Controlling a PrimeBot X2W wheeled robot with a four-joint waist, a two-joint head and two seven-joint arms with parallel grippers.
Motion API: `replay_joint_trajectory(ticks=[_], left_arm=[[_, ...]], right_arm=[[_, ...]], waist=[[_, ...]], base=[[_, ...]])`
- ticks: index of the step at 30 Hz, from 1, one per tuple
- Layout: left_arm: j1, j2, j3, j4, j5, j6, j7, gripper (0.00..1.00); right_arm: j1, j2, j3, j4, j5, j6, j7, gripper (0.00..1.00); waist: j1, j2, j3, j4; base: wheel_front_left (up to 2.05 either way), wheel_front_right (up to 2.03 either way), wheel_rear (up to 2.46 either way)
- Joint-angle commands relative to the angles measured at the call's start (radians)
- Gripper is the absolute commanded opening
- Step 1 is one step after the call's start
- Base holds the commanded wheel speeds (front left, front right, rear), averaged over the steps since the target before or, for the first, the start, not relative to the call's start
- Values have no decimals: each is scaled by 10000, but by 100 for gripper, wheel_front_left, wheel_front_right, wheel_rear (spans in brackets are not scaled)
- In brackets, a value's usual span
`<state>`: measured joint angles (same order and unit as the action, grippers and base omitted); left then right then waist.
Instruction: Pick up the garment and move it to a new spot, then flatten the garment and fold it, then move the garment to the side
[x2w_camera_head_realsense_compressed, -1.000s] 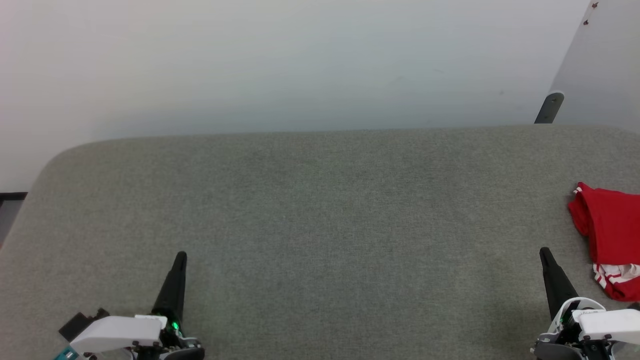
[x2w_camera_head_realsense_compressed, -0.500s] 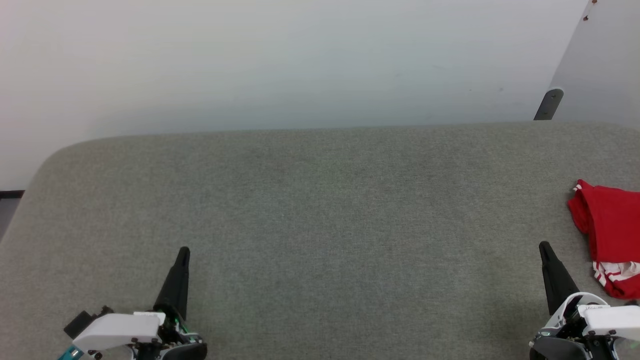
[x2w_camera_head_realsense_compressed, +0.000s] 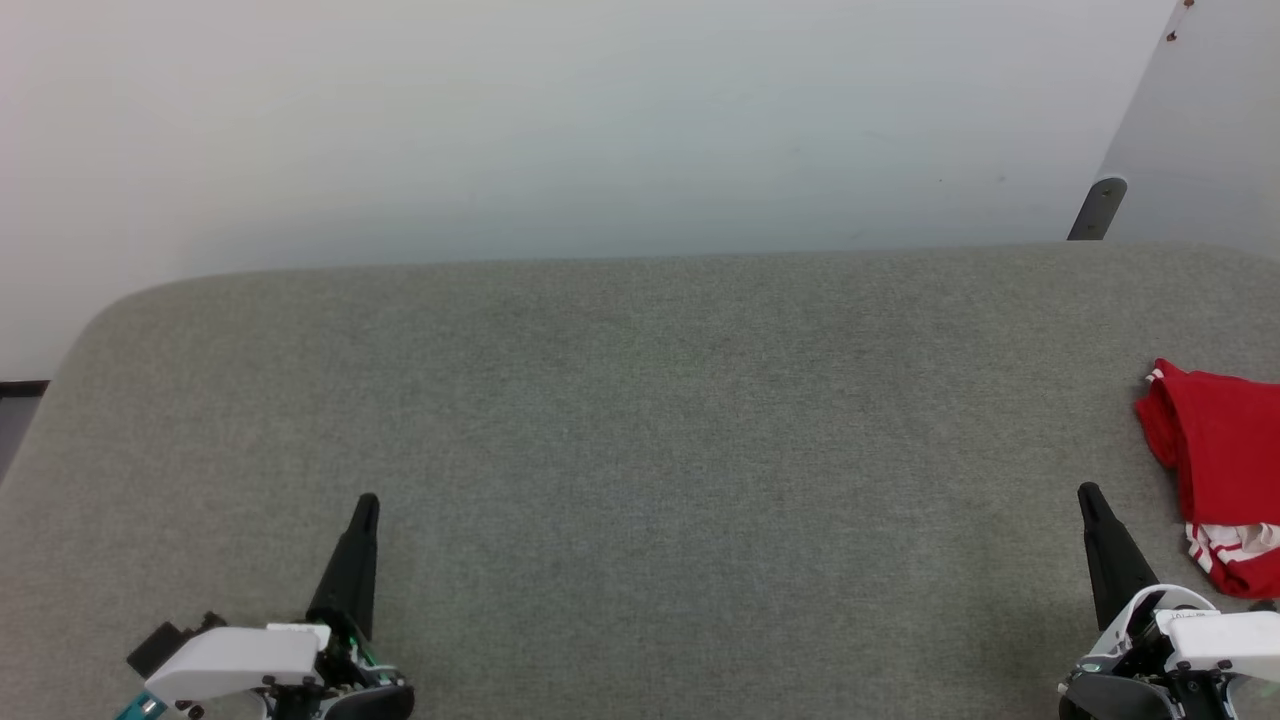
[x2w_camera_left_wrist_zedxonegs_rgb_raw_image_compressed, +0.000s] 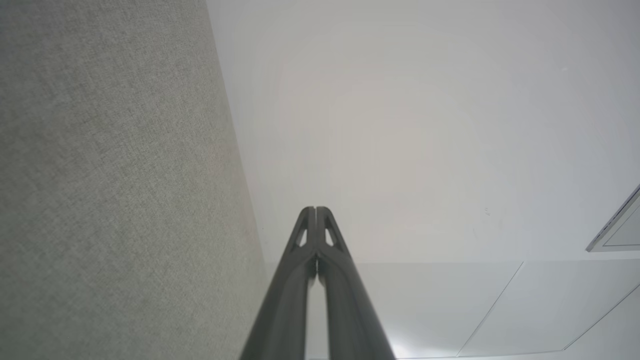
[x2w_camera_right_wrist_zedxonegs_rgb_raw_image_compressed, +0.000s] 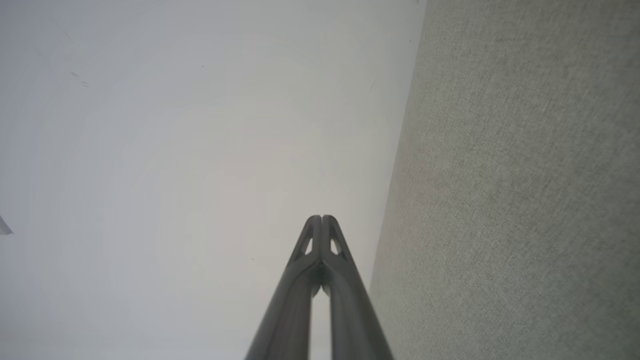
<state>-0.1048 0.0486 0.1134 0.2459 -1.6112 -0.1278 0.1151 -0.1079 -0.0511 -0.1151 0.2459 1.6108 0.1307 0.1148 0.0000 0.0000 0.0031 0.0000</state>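
Grey woven fabric covers the broad padded surface (x2w_camera_head_realsense_compressed: 640, 420) that spans the head view, with its far corner rounded at 10 o'clock. At 3 o'clock, against the frame edge, lies the garment (x2w_camera_head_realsense_compressed: 1220, 450), a folded red bundle resting on the fabric. A band of red-and-white striped trim (x2w_camera_head_realsense_compressed: 1235, 545) shows at its near end. The frame cuts off its right part, so how far it spreads cannot be told.

At 7 o'clock sits the left gripper (x2w_camera_head_realsense_compressed: 365, 503), its two dark fingers pressed together into one spike that points towards 12 o'clock, holding nothing. At 5 o'clock the right gripper (x2w_camera_head_realsense_compressed: 1088, 495) is likewise pinched closed and empty. The garment lies at 2 o'clock from its tip, near it but apart. Bare fabric lies under both grippers.

In the left wrist view the fingertips meet with no gap, the fabric runs along 9 o'clock and pale wall lies towards 3 o'clock. In the right wrist view the tips also meet, with the fabric at 3 o'clock and wall at 9 o'clock.

Beyond the surface, at 12 o'clock in the head view, rises the pale wall (x2w_camera_head_realsense_compressed: 600, 130). At 2 o'clock a dark bracket (x2w_camera_head_realsense_compressed: 1098, 210) stands beside a light panel (x2w_camera_head_realsense_compressed: 1210, 120).
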Motion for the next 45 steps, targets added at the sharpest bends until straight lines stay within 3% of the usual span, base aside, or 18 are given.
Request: replay_joint_trajectory(ticks=[1,45], left_arm=[[-91,-2,29,-17,-29,-53,20,0],[-90,-2,25,-17,-32,-53,16,0]], right_arm=[[-27,36,2,-19,37,0,25,0],[-27,36,4,-19,40,2,23,0]], waist=[[0,0,0,0],[0,0,0,0]], base=[[0,0,0],[0,0,0]])
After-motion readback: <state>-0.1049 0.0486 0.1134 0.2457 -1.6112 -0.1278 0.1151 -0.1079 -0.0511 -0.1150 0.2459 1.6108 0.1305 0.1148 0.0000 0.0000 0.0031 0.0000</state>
